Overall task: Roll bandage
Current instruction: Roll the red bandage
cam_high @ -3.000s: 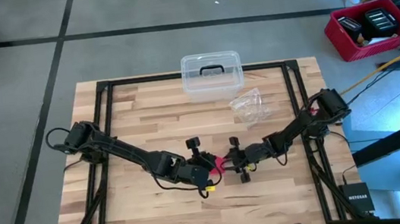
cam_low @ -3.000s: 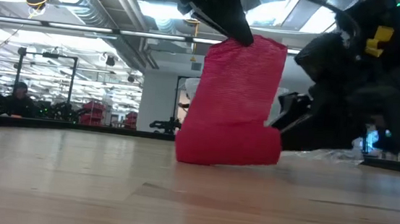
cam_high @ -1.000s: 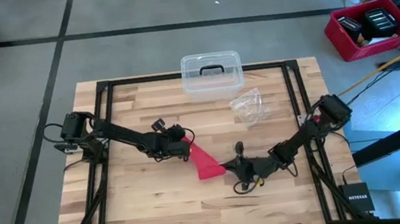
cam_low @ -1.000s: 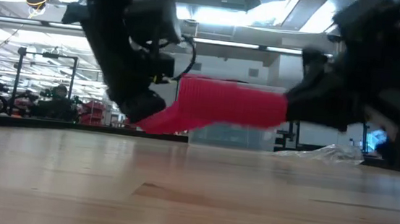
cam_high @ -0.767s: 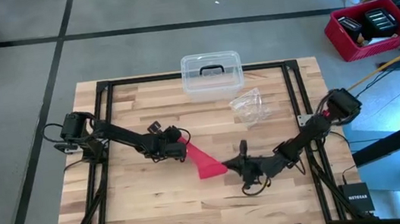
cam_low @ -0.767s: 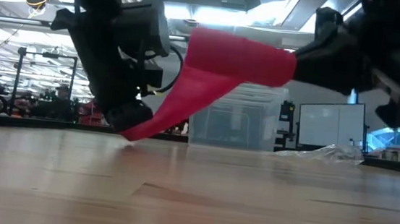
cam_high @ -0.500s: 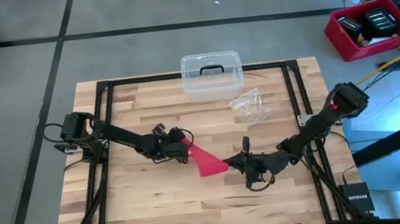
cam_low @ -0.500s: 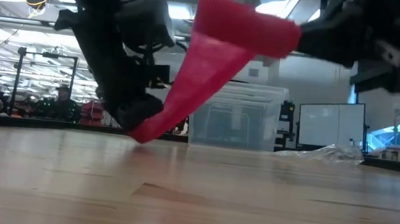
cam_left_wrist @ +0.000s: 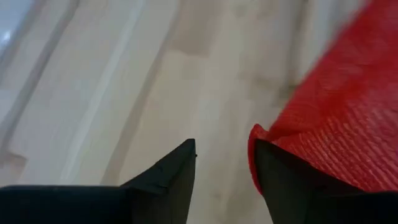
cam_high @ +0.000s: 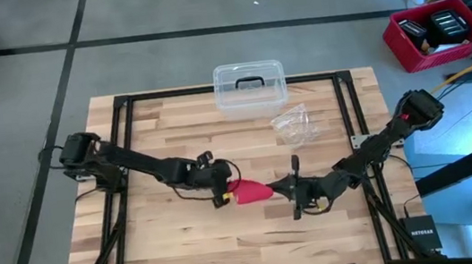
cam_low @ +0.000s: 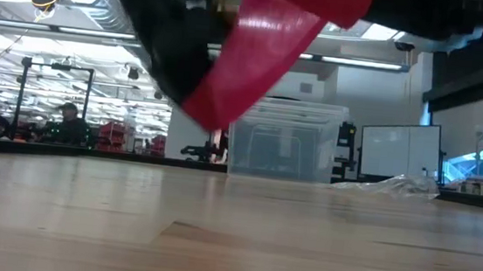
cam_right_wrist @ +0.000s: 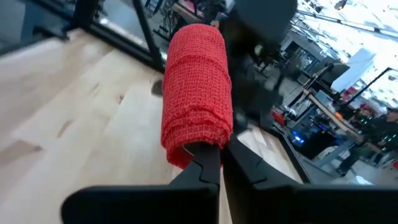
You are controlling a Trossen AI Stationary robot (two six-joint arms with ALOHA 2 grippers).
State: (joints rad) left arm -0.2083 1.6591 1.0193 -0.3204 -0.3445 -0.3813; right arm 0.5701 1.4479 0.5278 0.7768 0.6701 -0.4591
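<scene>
At the left of the bench [cam_high: 142, 252], the left arm reaches in toward the middle, and its tool [cam_high: 222, 190] stands with fingers parted; in the left wrist view the bandage [cam_high: 253, 191] lies against one finger [cam_left_wrist: 283, 180] but is not pinched. The bandage hangs above the bench centre as a short red band, its far end wound into a roll that the right tool [cam_high: 290, 188], fingers pressed together, clamps at its lower edge. To roll it well, I judge the left tool should take the free tail again close to the roll and keep it taut and square, so each turn lands on the last. Behind, a clear box [cam_high: 250, 88] and a crinkled wrapper [cam_high: 294, 125] sit near the far edge, well apart from the work. The near half of the bench offers room for both arms.
</scene>
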